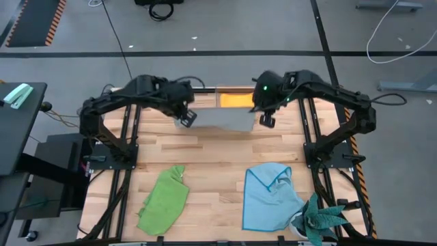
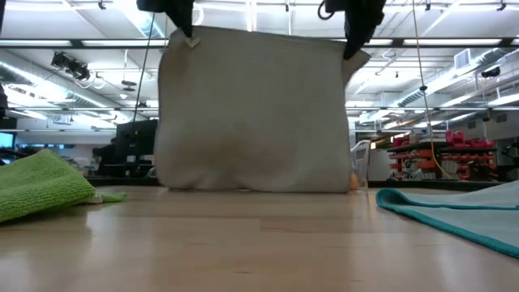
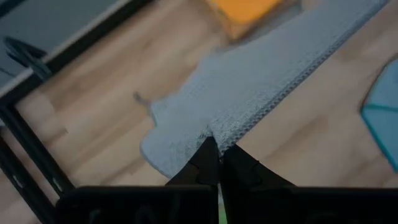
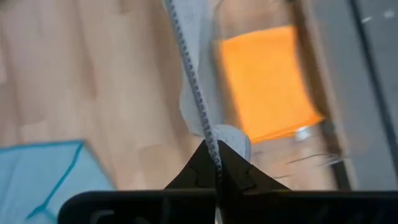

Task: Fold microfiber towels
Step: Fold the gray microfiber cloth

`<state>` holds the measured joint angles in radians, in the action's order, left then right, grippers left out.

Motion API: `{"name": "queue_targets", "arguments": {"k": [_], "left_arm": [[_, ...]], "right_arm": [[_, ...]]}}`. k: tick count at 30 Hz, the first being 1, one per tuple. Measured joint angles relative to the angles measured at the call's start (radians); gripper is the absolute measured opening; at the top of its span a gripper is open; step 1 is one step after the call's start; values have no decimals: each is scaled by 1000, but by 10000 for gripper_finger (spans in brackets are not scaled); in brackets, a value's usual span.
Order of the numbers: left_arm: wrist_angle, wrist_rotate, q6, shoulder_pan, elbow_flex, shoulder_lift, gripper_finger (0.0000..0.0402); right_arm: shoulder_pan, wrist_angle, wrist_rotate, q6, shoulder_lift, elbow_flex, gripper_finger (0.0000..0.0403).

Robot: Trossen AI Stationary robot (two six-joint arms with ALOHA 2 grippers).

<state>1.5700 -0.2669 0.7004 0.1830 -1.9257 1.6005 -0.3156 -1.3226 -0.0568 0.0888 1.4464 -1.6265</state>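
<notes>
Both arms are up at the far side of the desk (image 1: 218, 154) with the grey towel (image 2: 255, 113) strung between them. The left hand (image 1: 186, 117) is pinched tight on one top corner and the right hand (image 1: 266, 117) is pinched tight on the other, so the cloth hangs like a little curtain. From table height its bottom edge looks like it just meets the wood, slightly bunched there, though I can't say for sure it's resting on it. In the left wrist view the fingers (image 3: 239, 171) are clamped together right on the hemmed edge, same story on the right wrist view.

Behind the hanging towel, at the far edge of the desk, there's the orange-yellow towel (image 1: 234, 99) sitting in a clear plastic box (image 2: 359, 165); it looks flat and folded, though it's partly hidden.

Nearer the front, the lime green towel (image 1: 164, 201) lies crumpled on the left side of the desk. The light blue towel (image 1: 268, 198) is on the right side, mostly spread out with one corner flopped over itself. Just beside it, at the front right corner, is a teal spiky-leaved plant (image 1: 319, 222), its leaves touching the blue cloth's edge.
</notes>
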Motion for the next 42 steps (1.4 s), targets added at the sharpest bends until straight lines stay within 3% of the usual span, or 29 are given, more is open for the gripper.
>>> {"name": "queue_targets", "arguments": {"k": [15,26,34,42], "left_arm": [[-124,171,192,-214,283,-12,6],[-363,309,321,-310,527,-13,6],[-464,329,395,-334,643,-13,6],[-535,269,393,-249,750,-13,7]], "right_arm": [[212,184,157,-136,-63,391,0],[315,311,229,-200,-63,537,0],[259,449,255,-218,-59,631,0],[99,579,253,-234,-59,676,0]]}}
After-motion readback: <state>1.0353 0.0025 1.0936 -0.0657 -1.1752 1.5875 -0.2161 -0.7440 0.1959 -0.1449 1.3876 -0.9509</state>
